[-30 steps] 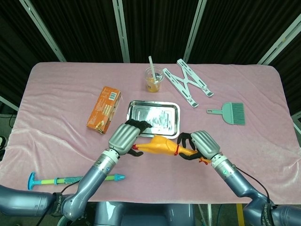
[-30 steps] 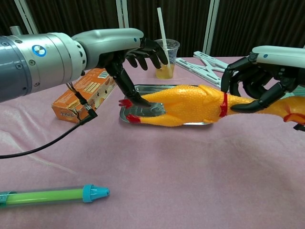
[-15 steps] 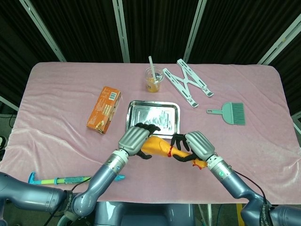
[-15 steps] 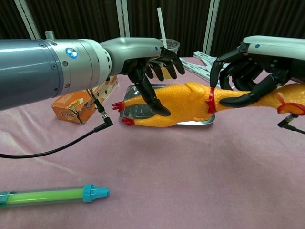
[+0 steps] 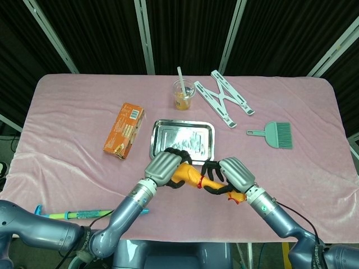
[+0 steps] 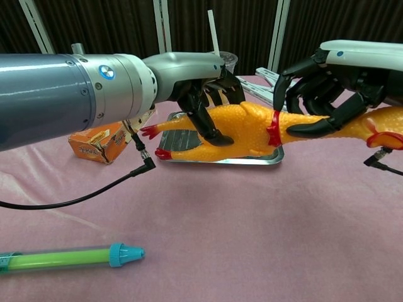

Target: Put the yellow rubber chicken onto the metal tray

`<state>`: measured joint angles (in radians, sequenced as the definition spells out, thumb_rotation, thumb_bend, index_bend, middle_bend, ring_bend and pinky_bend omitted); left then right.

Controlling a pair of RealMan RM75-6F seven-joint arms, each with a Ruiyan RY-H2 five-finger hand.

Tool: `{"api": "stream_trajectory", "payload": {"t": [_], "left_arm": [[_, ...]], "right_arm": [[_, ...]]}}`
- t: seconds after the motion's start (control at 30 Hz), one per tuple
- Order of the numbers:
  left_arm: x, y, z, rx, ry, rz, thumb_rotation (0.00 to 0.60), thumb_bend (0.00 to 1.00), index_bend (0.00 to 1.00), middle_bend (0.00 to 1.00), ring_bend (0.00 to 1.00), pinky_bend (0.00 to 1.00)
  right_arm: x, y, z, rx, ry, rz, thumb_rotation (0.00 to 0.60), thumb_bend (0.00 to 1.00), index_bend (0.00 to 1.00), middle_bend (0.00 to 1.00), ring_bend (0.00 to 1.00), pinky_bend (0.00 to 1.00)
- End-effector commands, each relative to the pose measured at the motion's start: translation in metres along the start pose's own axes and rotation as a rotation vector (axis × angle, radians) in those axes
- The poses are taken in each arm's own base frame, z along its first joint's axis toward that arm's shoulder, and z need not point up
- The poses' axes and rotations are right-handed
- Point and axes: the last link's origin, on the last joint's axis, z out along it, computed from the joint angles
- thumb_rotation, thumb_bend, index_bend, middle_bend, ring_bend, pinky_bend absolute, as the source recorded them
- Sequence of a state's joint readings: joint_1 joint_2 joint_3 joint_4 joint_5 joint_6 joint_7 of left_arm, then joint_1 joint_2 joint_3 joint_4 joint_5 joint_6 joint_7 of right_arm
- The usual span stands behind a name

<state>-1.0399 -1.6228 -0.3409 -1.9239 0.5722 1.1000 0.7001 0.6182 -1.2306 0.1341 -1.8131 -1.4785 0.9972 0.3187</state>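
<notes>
Both hands grasp your yellow rubber chicken [image 6: 242,129]: left hand [image 5: 166,167] around its body, right hand [image 5: 231,175] at the neck, aloft just short of the shiny metal tray [image 5: 159,130]. Carry forward, then lower and release.

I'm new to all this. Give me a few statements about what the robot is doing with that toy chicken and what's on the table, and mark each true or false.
1. Both hands hold the yellow rubber chicken. True: the left hand grips near its head end, the right hand its other end.
2. The chicken lies flat on the metal tray. False: it is held up in the air.
3. An orange box lies left of the tray. True.
4. The cup with a straw is tipped over. False: it stands upright beyond the tray.
5. A teal brush lies inside the tray. False: it lies on the cloth, far right.
</notes>
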Motion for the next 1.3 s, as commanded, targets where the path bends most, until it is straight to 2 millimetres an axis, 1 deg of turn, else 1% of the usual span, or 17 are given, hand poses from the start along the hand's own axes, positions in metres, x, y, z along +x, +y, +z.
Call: {"api": "stream_trajectory", "payload": {"t": [0.03, 0.07, 0.17, 0.23, 0.33, 0.43, 0.5, 0.53, 0.6, 0.63, 0.67, 0.73, 0.77, 0.83, 0.9, 1.1, 1.3], "left_arm": [[-0.001, 0.001, 0.001, 0.001, 0.001, -0.013, 0.597, 0.49, 0.56, 0.37, 0.28, 0.18], [0.000, 0.002, 0.001, -0.001, 0.010, -0.027, 0.598, 0.51, 0.60, 0.41, 0.30, 0.18], [-0.001, 0.003, 0.001, -0.009, 0.031, -0.040, 0.599, 0.54, 0.68, 0.48, 0.35, 0.18], [-0.003, 0.003, 0.001, -0.010, 0.038, -0.038, 0.599, 0.57, 0.75, 0.56, 0.41, 0.20], [-0.004, 0.003, 0.001, -0.012, 0.054, -0.035, 0.600, 0.62, 0.83, 0.64, 0.47, 0.22], [-0.006, 0.003, 0.002, -0.015, 0.058, -0.033, 0.600, 0.63, 0.88, 0.70, 0.51, 0.23], [-0.007, 0.002, 0.002, -0.015, 0.062, -0.030, 0.600, 0.63, 0.89, 0.71, 0.53, 0.24], [-0.007, 0.002, 0.001, -0.016, 0.065, -0.031, 0.600, 0.59, 0.85, 0.69, 0.52, 0.24], [-0.007, 0.001, 0.001, -0.017, 0.067, -0.031, 0.600, 0.44, 0.71, 0.61, 0.50, 0.25], [-0.007, 0.001, 0.001, -0.016, 0.067, -0.036, 0.600, 0.33, 0.58, 0.54, 0.46, 0.25], [-0.007, 0.000, 0.000, -0.015, 0.059, -0.037, 0.596, 0.24, 0.46, 0.47, 0.43, 0.25], [-0.009, -0.002, -0.001, -0.010, 0.036, -0.032, 0.569, 0.15, 0.28, 0.37, 0.37, 0.25], [-0.008, -0.002, -0.001, -0.008, 0.029, -0.033, 0.549, 0.12, 0.22, 0.33, 0.36, 0.25], [-0.008, -0.004, -0.002, -0.003, 0.015, -0.028, 0.531, 0.11, 0.17, 0.29, 0.34, 0.25], [-0.007, -0.004, -0.001, 0.001, 0.011, -0.028, 0.527, 0.11, 0.16, 0.28, 0.34, 0.25], [-0.006, -0.006, -0.001, 0.004, 0.005, -0.032, 0.521, 0.11, 0.17, 0.28, 0.34, 0.25], [-0.004, -0.008, -0.001, 0.007, 0.006, -0.039, 0.520, 0.11, 0.21, 0.28, 0.34, 0.25]], "right_arm": [[0.000, 0.000, -0.001, 0.000, -0.002, 0.000, 0.600, 0.49, 0.84, 0.68, 0.75, 0.85], [0.000, 0.001, -0.001, -0.001, -0.003, 0.001, 0.600, 0.49, 0.84, 0.68, 0.75, 0.85], [-0.001, 0.002, -0.001, -0.004, -0.006, 0.007, 0.600, 0.50, 0.84, 0.68, 0.75, 0.85], [-0.001, 0.002, -0.001, -0.002, -0.009, 0.013, 0.600, 0.50, 0.84, 0.68, 0.75, 0.85], [-0.001, 0.002, -0.001, 0.000, -0.011, 0.017, 0.600, 0.50, 0.84, 0.68, 0.75, 0.85], [-0.002, 0.003, -0.001, -0.002, -0.012, 0.020, 0.600, 0.49, 0.84, 0.68, 0.75, 0.85], [-0.002, 0.004, -0.001, -0.003, -0.012, 0.023, 0.600, 0.50, 0.84, 0.68, 0.75, 0.85], [-0.002, 0.005, -0.001, -0.003, -0.012, 0.024, 0.600, 0.49, 0.84, 0.68, 0.75, 0.85], [-0.001, 0.006, -0.002, -0.005, -0.011, 0.026, 0.600, 0.49, 0.84, 0.68, 0.75, 0.85], [-0.001, 0.006, -0.002, -0.006, -0.011, 0.027, 0.600, 0.49, 0.84, 0.68, 0.75, 0.85], [-0.001, 0.006, -0.002, -0.007, -0.010, 0.027, 0.600, 0.49, 0.84, 0.68, 0.75, 0.85], [0.000, 0.007, -0.002, -0.008, -0.007, 0.029, 0.600, 0.50, 0.84, 0.68, 0.75, 0.85], [0.000, 0.007, -0.002, -0.008, -0.007, 0.029, 0.600, 0.50, 0.84, 0.68, 0.75, 0.85], [0.001, 0.008, -0.002, -0.009, -0.007, 0.029, 0.600, 0.50, 0.84, 0.68, 0.75, 0.85], [0.001, 0.008, -0.002, -0.009, -0.007, 0.026, 0.600, 0.50, 0.84, 0.68, 0.75, 0.85], [0.002, 0.009, -0.003, -0.012, -0.004, 0.026, 0.600, 0.49, 0.84, 0.68, 0.75, 0.85], [0.003, 0.010, -0.003, -0.015, -0.004, 0.029, 0.600, 0.49, 0.84, 0.68, 0.75, 0.85]]}}
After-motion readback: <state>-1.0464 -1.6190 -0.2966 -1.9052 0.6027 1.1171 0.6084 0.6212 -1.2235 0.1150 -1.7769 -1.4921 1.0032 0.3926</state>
